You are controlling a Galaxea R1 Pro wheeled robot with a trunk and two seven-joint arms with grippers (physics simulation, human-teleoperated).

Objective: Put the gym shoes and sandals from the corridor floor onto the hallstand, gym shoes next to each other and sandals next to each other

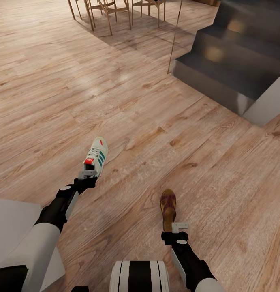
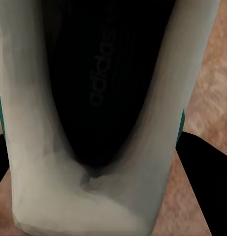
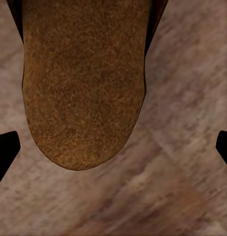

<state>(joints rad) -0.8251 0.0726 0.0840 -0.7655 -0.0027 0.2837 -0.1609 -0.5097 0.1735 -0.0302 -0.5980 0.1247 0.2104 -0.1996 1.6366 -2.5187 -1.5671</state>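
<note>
Left gripper (image 1: 88,175) sits at the heel of a gym shoe (image 1: 96,157), whose toe points away from the robot across the floor (image 1: 156,121). From the left wrist view the shoe (image 2: 108,113) lies between dark finger shapes at the picture's lower corners, its dark insole facing the camera. The fingers look spread to either side of the heel, but whether they press on it I cannot tell.

Right gripper (image 1: 179,228) is at the heel end of a sandal (image 1: 168,207). In the right wrist view the black fingertips (image 3: 5,152) stand wide at either edge, well clear of the sandal (image 3: 83,83), so this one is open and holds nothing.

The step looks like a paired grasp, one shoe per arm. To do it well, each gripper should probably centre on the heel before closing. The sandal is thin and flat, so the right fingers likely need to come low, almost to the floor, and close across the sole edges without sliding over the top. The shoe's stiff heel wall should offer a firmer pinch. Lift both straight up. The rack is not in sight, so the base must turn to find it.
</note>
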